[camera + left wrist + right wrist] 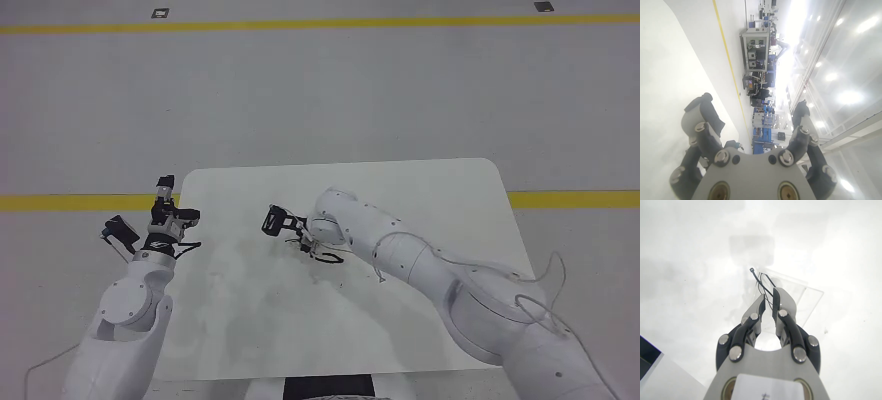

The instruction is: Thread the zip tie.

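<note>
A thin black zip tie lies across a clear plastic piece on the white table. Its small square head points away from my right gripper. That gripper is over the table's middle, open by a narrow gap, with the tie's strands running between the ribbed pads. I cannot tell whether the pads touch the strands. My left gripper hangs at the table's left edge, wide open and holding nothing, well apart from the tie.
Bare white tabletop surrounds the clear piece. The table's rounded left edge runs beside the left gripper, with grey floor and a yellow line beyond.
</note>
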You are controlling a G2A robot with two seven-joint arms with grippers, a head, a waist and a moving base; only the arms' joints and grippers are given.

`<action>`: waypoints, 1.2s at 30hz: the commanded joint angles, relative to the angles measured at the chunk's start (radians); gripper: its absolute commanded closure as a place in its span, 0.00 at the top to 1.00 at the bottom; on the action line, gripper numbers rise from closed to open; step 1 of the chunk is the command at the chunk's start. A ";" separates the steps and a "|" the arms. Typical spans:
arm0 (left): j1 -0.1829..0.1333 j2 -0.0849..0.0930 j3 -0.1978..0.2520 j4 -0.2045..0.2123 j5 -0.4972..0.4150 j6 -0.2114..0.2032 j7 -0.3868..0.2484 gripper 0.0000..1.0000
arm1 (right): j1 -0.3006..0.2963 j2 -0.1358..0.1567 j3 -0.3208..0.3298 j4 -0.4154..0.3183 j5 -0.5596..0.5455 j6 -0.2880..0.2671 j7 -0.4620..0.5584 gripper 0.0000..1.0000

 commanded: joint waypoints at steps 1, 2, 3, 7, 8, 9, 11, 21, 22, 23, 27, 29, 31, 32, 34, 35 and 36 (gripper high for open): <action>0.000 0.000 0.000 0.000 0.000 0.000 0.000 1.00 | -0.002 -0.006 0.000 0.011 -0.002 0.000 -0.003 0.10; 0.000 0.000 0.000 0.000 0.000 0.000 0.000 1.00 | -0.002 -0.010 0.000 0.016 -0.003 0.000 -0.005 0.10; 0.000 0.000 0.000 0.000 0.000 0.000 0.000 1.00 | -0.003 -0.014 0.000 0.023 -0.004 0.000 -0.007 0.10; 0.000 0.000 0.000 0.000 0.000 0.000 0.000 1.00 | -0.005 -0.027 0.000 0.045 -0.010 0.000 -0.009 0.12; 0.000 0.000 0.000 0.000 0.000 0.000 0.000 1.00 | -0.005 -0.030 0.000 0.050 -0.011 0.000 -0.010 0.13; 0.000 0.000 0.000 0.000 0.000 0.000 0.000 1.00 | -0.004 -0.032 0.000 0.055 -0.012 0.000 -0.011 0.13; 0.000 0.000 0.000 0.000 0.000 0.000 0.000 1.00 | -0.004 -0.038 0.000 0.064 -0.015 0.000 -0.010 0.14; 0.000 0.000 0.000 0.000 0.000 0.000 0.000 1.00 | -0.001 -0.053 0.000 0.084 -0.014 0.000 -0.020 0.14; 0.000 0.000 0.000 0.000 0.000 0.000 0.000 1.00 | -0.002 -0.055 0.000 0.085 -0.015 0.000 -0.020 0.14; 0.000 0.000 0.000 0.000 0.000 0.000 0.000 1.00 | -0.003 -0.056 0.000 0.087 -0.015 0.000 -0.020 0.13; 0.000 0.000 0.000 0.000 0.000 0.000 0.000 1.00 | 0.002 -0.061 0.000 0.100 -0.010 0.000 -0.015 0.00; 0.000 0.000 0.000 0.000 0.000 0.000 0.000 1.00 | 0.010 -0.060 0.000 0.106 -0.006 0.000 -0.013 0.00; 0.000 0.000 0.000 0.000 0.000 0.000 0.000 1.00 | 0.022 -0.057 0.000 0.108 0.002 0.000 -0.010 0.00; 0.000 0.000 0.000 0.000 0.000 0.000 0.000 1.00 | 0.028 -0.054 0.000 0.107 0.007 0.000 -0.008 0.00; 0.000 0.000 0.000 0.000 0.000 0.000 0.000 1.00 | 0.039 -0.047 0.000 0.099 0.021 0.000 -0.005 0.00; 0.000 0.000 0.000 0.000 0.000 0.000 0.000 1.00 | 0.044 -0.043 0.000 0.095 0.027 0.000 -0.001 0.00; 0.000 0.000 0.000 0.000 0.000 0.000 0.000 1.00 | 0.051 -0.038 0.000 0.090 0.034 0.000 0.003 0.00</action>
